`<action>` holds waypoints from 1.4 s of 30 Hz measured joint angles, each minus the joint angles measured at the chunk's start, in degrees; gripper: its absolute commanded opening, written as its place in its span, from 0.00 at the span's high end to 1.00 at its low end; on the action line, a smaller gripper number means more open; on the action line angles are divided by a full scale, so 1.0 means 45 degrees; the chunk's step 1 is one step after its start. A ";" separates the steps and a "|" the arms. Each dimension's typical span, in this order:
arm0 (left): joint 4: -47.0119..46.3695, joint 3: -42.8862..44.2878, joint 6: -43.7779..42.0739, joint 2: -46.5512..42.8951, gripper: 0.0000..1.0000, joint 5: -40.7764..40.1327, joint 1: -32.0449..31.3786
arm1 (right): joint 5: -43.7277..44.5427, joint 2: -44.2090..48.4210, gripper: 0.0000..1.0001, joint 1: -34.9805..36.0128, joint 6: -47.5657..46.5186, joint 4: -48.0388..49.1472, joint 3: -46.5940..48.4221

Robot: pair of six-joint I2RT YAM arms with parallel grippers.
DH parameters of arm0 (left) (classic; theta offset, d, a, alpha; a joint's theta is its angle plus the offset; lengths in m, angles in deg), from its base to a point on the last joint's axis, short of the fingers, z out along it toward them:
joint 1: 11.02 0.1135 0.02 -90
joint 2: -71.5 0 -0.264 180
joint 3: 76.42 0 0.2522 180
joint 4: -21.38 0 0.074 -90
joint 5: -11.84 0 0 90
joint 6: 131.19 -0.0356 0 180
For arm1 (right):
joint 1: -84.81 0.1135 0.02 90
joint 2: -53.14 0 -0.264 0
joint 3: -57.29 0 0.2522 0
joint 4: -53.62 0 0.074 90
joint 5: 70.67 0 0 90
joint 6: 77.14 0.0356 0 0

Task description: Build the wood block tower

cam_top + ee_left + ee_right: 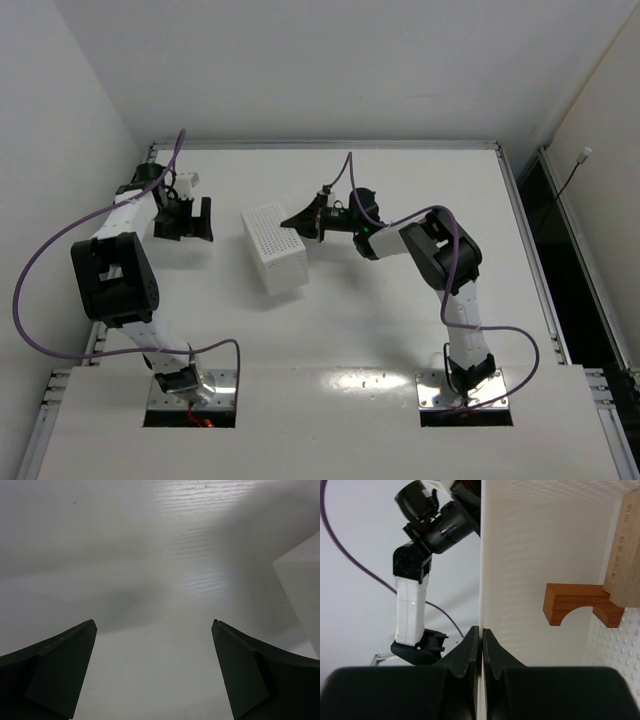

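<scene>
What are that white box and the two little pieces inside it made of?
The white box is probably plastic: matte, with thin walls and a grid of small dots or holes. The arch piece looks like wood, reddish-brown and smooth, with faint grain. The pale plank looks like unfinished light wood, with grain and small marks along it.

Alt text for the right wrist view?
The right hand pinches the thin wall of the white tray. Inside the tray, at right, are a reddish-brown arch block and a pale plank touching it; the left arm stands beyond, at left.
</scene>
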 measured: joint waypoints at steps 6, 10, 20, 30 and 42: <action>0.0165 0.0000 -0.0146 0.0000 0.00 -0.0248 0.0000 | 0.0141 0.0063 1.00 0.0058 0.0039 0.0389 0.0194; 0.0233 0.0000 -0.0180 0.0000 0.00 -0.0476 0.0000 | 0.0345 0.0063 1.00 0.0219 0.0044 0.0816 0.0146; 0.0325 0.0019 -0.0253 0.0248 0.00 -0.0549 0.0000 | 0.0957 0.0180 1.00 0.0136 0.0083 0.1617 0.0335; 0.0559 0.0073 -0.0437 0.0612 0.00 -0.0559 0.0000 | 0.1447 -0.0850 1.00 0.1035 0.0131 0.1904 0.1117; 0.0563 0.0092 -0.0476 0.0617 0.00 -0.0500 0.0000 | 0.2011 -0.0845 1.00 0.0680 0.0136 0.1870 0.1841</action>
